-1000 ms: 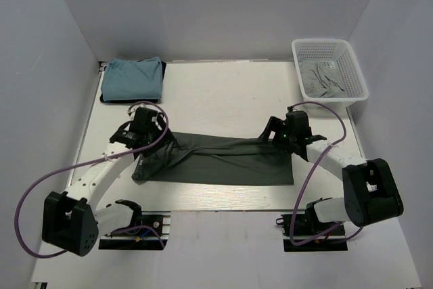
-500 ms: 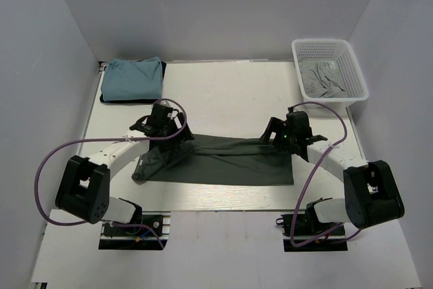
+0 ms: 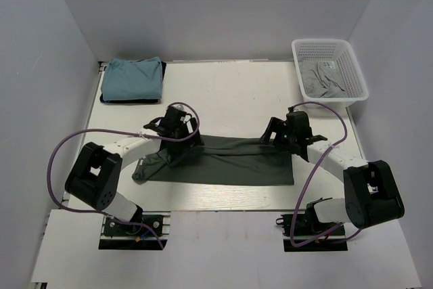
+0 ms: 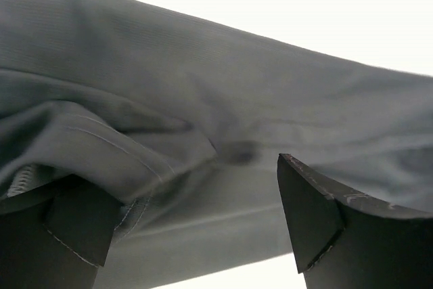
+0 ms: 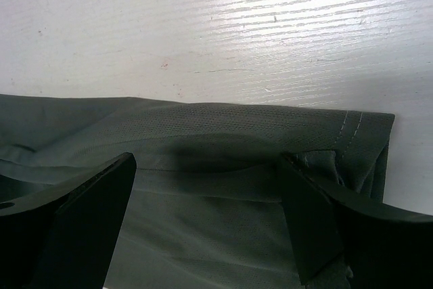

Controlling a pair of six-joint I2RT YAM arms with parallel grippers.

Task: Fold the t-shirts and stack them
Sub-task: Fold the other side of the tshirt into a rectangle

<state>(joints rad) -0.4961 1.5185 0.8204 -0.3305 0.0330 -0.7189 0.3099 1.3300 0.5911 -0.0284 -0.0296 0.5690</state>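
**A:** Starting from the dark t-shirt [image 3: 230, 160]: lying as a long band, its bunched far-left part loose under the left gripper [image 3: 177, 130], its far-right hem just under the right gripper [image 3: 283, 135].

**B:** Jaws?

**A:** Spread wide on both. Straddling cloth, pinching nothing yet.

**B:** Risks?

**A:** Might close on one layer only, or on the loose sleeve fold alone, then drag the band askew rather than fold it. Might also pull unevenly, given the lopsided spacing.

**B:** Compared with a second ago?

**A:** Left gripper swung inward along the far edge, toward the right one; right gripper unmoved. Beyond them, folded teal t-shirt [image 3: 132, 79] and basket [image 3: 330, 40] unchanged.
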